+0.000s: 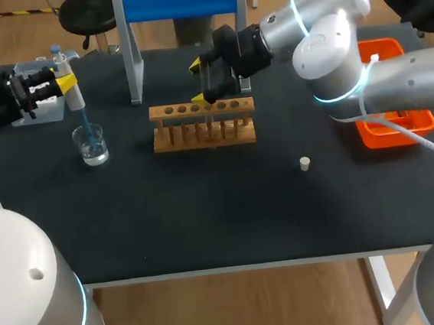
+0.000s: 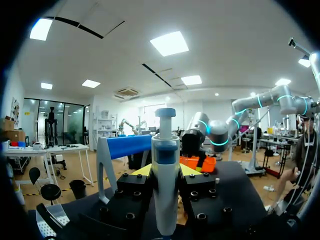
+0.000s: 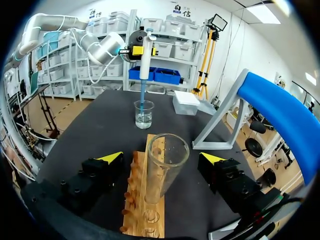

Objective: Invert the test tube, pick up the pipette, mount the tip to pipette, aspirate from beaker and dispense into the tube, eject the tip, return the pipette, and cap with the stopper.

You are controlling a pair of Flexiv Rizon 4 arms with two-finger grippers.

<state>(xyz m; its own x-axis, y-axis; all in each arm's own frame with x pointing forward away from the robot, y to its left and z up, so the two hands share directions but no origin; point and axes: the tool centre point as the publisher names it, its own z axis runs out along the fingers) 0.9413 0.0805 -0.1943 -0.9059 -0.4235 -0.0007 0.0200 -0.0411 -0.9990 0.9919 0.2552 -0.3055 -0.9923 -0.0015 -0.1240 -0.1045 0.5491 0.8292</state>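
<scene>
My left gripper (image 1: 65,83) is shut on the white and blue pipette (image 1: 72,92), seen upright between its fingers in the left wrist view (image 2: 165,170). The pipette's blue tip (image 3: 143,95) dips into the glass beaker (image 1: 91,144) of clear liquid. A clear test tube (image 3: 162,165) stands mouth up in the wooden rack (image 1: 203,123). My right gripper (image 3: 161,159) is open around the tube, with a gap on each side. A small white stopper (image 1: 305,163) lies on the mat to the right of the rack.
A blue-topped stand (image 1: 178,1) rises behind the rack. A white tip box (image 1: 43,110) sits at the far left, behind the beaker. An orange tray (image 1: 394,126) lies at the right under my right arm.
</scene>
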